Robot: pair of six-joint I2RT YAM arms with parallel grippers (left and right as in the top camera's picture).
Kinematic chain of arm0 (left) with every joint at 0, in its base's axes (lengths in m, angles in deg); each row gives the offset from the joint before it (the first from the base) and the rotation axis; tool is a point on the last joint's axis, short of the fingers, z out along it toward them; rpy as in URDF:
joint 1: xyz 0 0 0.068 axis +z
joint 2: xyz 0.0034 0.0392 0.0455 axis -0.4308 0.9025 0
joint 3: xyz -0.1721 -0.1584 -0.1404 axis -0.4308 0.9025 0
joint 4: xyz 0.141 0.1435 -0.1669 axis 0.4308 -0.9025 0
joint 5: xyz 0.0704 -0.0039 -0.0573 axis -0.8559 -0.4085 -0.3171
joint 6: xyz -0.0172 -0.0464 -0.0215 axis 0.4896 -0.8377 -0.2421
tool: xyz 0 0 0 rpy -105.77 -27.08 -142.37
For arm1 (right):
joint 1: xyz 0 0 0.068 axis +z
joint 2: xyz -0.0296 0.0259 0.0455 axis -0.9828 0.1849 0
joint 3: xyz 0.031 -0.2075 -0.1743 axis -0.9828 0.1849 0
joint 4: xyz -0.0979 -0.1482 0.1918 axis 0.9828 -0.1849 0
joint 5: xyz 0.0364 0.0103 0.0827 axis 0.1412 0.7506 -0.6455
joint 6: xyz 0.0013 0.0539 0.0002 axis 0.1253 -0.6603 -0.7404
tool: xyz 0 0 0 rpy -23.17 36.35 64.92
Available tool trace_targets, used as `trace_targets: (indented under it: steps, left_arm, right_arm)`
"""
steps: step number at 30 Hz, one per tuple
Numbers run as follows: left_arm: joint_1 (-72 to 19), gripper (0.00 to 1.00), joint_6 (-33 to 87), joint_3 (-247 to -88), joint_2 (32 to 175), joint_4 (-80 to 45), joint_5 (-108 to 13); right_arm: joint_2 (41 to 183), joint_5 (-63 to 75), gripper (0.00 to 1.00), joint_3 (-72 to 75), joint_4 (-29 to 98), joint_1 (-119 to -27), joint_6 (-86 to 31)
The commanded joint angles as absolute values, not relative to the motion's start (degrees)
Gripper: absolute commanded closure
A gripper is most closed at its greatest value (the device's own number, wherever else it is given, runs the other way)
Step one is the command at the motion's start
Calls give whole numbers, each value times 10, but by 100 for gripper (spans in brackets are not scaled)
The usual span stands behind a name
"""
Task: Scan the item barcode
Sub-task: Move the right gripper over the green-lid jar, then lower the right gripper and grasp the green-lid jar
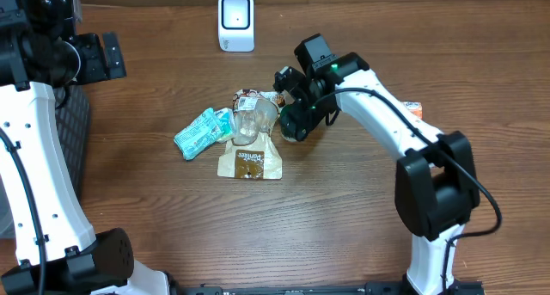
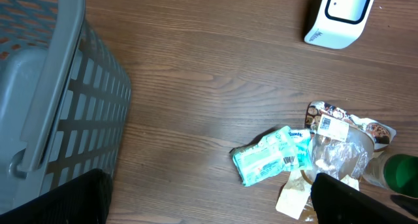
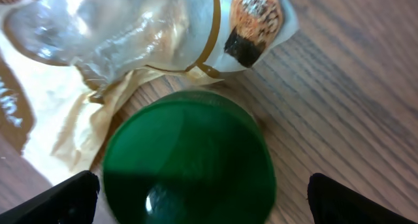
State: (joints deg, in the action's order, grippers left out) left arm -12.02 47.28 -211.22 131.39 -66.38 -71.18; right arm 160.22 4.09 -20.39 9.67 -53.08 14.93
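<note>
The green-topped container [image 3: 189, 159] sits at the right edge of a small pile of packets in the middle of the overhead frame. Seen from the right wrist, its top is a round, glossy, dark green disc that fills the lower centre of the frame and catches one small glint of light. No barcode shows on this face. From the left wrist it appears at the far right edge as a green cap on a paler body.

The right gripper [image 1: 294, 127] hangs directly over it. Its fingers [image 3: 65, 198] are spread wide to either side of the disc and clear of it.

Touching the container on the upper left is a crumpled clear plastic wrapper [image 1: 252, 121]. Under that lies a cream pouch [image 1: 249, 162] with brown print. A teal packet [image 1: 199, 132] lies further left, against the wrapper. A printed packet with a white label [image 2: 324, 125] lies at the top of the pile.

A white scanner [image 1: 235, 21] stands at the top centre of the wooden table [image 1: 344, 226], well apart from the pile.

The left gripper [image 1: 101, 56] is spread wide and empty in the upper left, above a grey basket [image 2: 46, 87].
</note>
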Motion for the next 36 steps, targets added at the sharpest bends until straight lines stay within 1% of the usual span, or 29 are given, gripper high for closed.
trace_targets:
  steps: [1, 4, 8, 12, 16, 22, 28, 33, 36]
  left_arm:
    - [-125, 1, 484, -2123, 1308, -662, -713]
    - [-125, 0, 484, -2123, 1308, -662, -713]
    - [-124, 1, 484, -2123, 1308, -662, -713]
    - [-124, 0, 484, -2123, 1308, -662, -713]
    - [-124, 0, 484, -2123, 1308, -662, -713]
    - [-124, 0, 484, -2123, 1309, -662, -713]
    - [-124, 0, 484, -2123, 1309, -662, -713]
    - [-124, 1, 484, -2123, 1309, -662, -713]
    - [-124, 0, 484, -2123, 1309, -662, -713]
  right_arm:
    - [1613, 35, 0, -213, 104, -530, 162]
    - [1613, 35, 1, -213, 114, -530, 153]
    - [1613, 34, 10, -213, 118, -530, 143]
    - [1613, 35, 16, -213, 118, -530, 136]
    - [1613, 35, 27, -213, 118, -530, 127]
    - [1613, 43, 47, -213, 118, -532, 53]
    - [1613, 52, 48, -213, 115, -532, -57]
    - [1613, 107, 47, -213, 83, -533, -226]
    - [1613, 144, 46, -213, 58, -534, -297]
